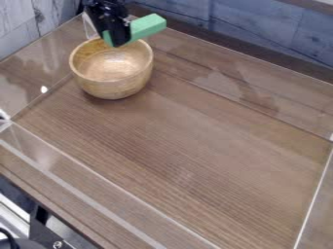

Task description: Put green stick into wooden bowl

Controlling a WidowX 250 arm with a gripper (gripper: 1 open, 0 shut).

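Green stick in my grip, up at the bowl's back rim

I have the green stick (148, 26) pinched in my pincer (117, 35), its fingers closed on one end – the rest of the bar juts out past them, tilted, toward the right of the picture. In this view the stick shows just beyond the back right part of the wooden bowl (112, 70), and my dark fingers show over the bowl's back rim. Whether they touch that rim, I cannot tell.

The bowl stands upright on the brown wooden table (196, 126), its round mouth facing up and its pale inside bare where I can see it. My own fingers cover a bit of its far edge; nothing else stands between the stick and the bowl's mouth.

Behind the bowl, past the table's back edge, runs a dark blue surface (247, 29). To the left of the bowl a pale line crosses the wood. Well apart from the bowl, nearer the camera at the lower left, lies some black gear with cables (29, 224) – too cut off for me to name.
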